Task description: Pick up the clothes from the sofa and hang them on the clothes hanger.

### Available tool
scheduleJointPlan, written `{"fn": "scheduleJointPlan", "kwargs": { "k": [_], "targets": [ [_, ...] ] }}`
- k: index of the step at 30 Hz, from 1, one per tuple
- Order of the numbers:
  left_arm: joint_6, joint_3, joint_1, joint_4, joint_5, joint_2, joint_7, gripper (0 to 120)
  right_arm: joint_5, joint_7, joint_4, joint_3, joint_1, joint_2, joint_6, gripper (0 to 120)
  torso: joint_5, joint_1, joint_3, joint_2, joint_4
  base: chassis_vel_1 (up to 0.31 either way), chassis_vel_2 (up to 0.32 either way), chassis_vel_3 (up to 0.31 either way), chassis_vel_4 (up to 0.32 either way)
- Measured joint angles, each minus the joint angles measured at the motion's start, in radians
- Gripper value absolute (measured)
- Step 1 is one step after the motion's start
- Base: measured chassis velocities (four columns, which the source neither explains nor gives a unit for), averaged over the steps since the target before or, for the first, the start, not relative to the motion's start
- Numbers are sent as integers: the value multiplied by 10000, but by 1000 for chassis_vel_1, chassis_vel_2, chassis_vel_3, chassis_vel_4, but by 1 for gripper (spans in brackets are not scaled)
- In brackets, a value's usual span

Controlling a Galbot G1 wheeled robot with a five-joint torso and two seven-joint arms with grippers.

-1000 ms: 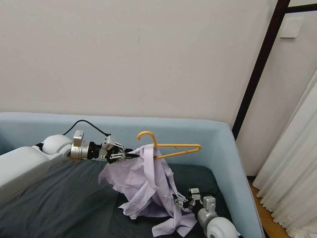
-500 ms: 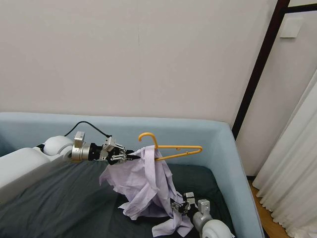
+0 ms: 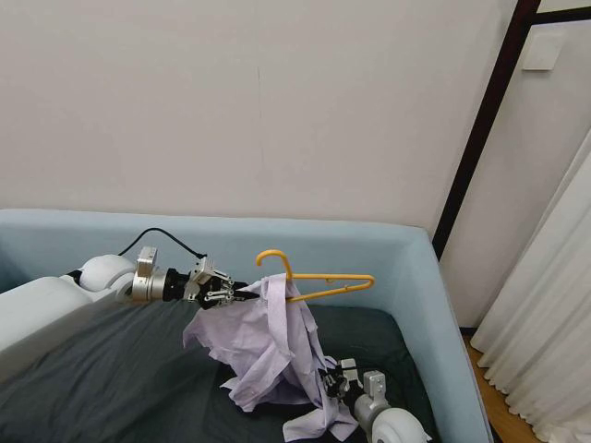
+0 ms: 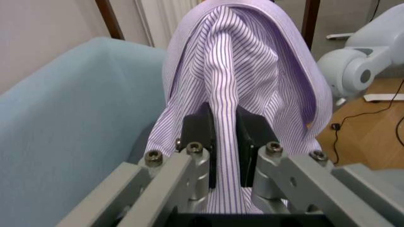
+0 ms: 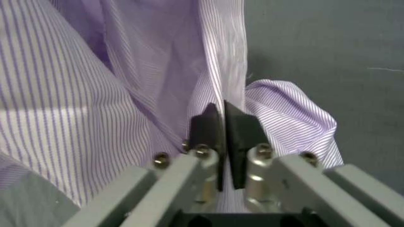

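Firmly pinched at both ends

My left claw point(image 3: 242, 293) is closed on a fold of the purple striped shirt point(image 3: 266, 346), right beside the orange hanger point(image 3: 332, 277) and just under its hook. The shirt drapes over the hanger's hook end. My right claw point(image 3: 329, 380) is clamped on a hanging strip of the cloth, below the hanger.

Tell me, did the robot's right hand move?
Yes. The right gripper, shut on the purple shirt, slid left, away from the sofa's right armrest.
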Motion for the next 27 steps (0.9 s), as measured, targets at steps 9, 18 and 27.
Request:
{"fn": "scheduleJointPlan", "kwargs": {
  "k": [9, 18, 27],
  "targets": [
    [-99, -252, 245, 169, 42, 83, 125, 8, 289, 151, 308, 360, 0, -191, 65, 0, 1, 0, 0, 0, 0, 0, 0, 0, 0],
    [-282, -601, 495, 475, 100, 192, 352, 8, 1301, 544, 1545, 1127, 247, -1058, -387, 0, 0, 0, 0, 0, 0, 0, 0, 0, 0],
    [-374, -1077, 691, 463, 371, 221, 694, 8, 2148, 1045, 2840, 1706, 723, -2074, -903, 0, 1, 0, 0, 0, 0, 0, 0, 0, 0]
  ]
}}
